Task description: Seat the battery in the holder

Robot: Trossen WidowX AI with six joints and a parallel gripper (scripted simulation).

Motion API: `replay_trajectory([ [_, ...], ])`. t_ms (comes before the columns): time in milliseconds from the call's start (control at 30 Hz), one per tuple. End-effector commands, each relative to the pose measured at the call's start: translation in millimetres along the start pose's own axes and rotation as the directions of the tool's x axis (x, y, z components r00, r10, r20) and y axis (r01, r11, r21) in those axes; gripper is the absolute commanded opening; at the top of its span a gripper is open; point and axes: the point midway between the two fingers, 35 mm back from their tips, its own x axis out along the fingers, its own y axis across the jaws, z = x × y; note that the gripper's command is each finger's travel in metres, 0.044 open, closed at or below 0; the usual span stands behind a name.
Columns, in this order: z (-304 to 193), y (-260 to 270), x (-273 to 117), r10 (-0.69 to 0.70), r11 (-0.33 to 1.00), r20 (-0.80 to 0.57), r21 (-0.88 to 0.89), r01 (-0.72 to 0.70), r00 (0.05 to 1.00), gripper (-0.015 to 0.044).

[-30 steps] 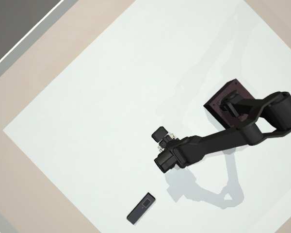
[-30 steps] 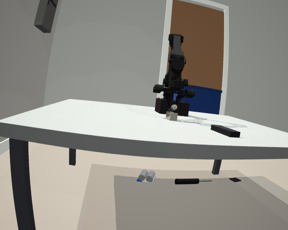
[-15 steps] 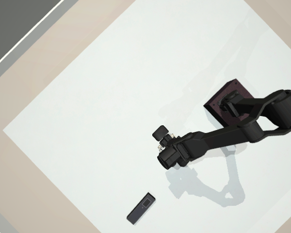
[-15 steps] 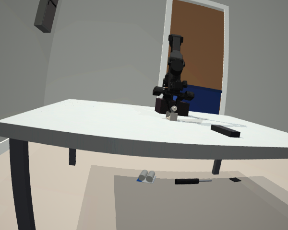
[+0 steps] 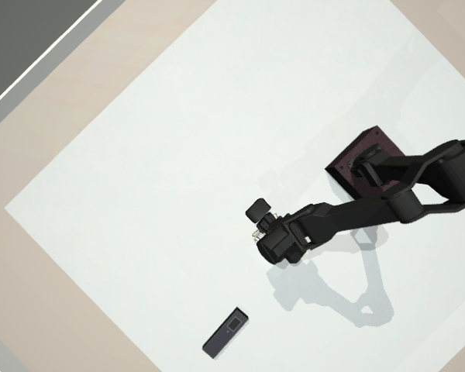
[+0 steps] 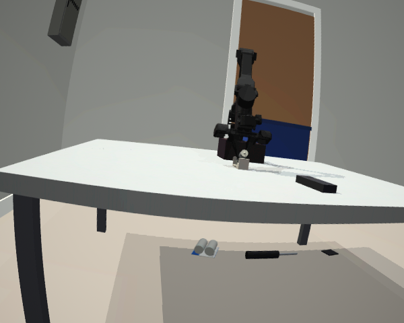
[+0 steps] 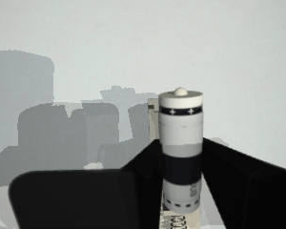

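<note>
Top view: your gripper [image 5: 260,235] [image 6: 243,147] [image 7: 178,145] covers most of the holder [image 5: 276,215] [image 6: 243,163] [image 7: 153,116], so don't judge alignment from here. 1 dark slab [image 5: 225,332] [image 6: 316,184] lies well apart.

Exterior: you've got the battery [image 6: 244,153] [image 7: 181,153] just over the holder, not seated. Go down like that and it could catch on an end wall, I'd say. On the floor I count 2 grey cylinders [image 6: 200,245] [image 6: 211,247], 1 screwdriver [image 6: 262,254] and 1 small dark square [image 6: 329,252].

Wrist: your fingers are clamped on that 1 battery, 1 on each side. The 1 holder peeks out left of it, 1 spring [image 7: 178,222] by the flat end. Sideways error might land it on the rim; too little push toward the spring might jam the terminal on the lip.
</note>
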Motion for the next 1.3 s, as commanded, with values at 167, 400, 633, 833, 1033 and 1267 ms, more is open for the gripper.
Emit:
replay_trajectory([
  [167,-5.3,1.1,1.7,0.002,1.000,0.050,0.006,-0.002,0.999,0.0078],
  [400,-8.3,1.4,2.2,-0.001,1.000,0.091,0.006,0.000,0.996,0.0078],
  [633,-9.9,1.7,2.0,-0.008,1.000,0.111,0.008,0.008,0.994,0.0078],
  [833,-14.6,1.7,1.7,-0.009,1.000,0.111,0.008,0.008,0.994,0.0078],
  [1033,-19.9,1.8,0.7,-0.009,1.000,0.110,0.008,0.009,0.994,0.0078],
  [1267,-25.7,1.9,-1.3,-0.010,1.000,0.109,0.008,0.010,0.994,0.0078],
])
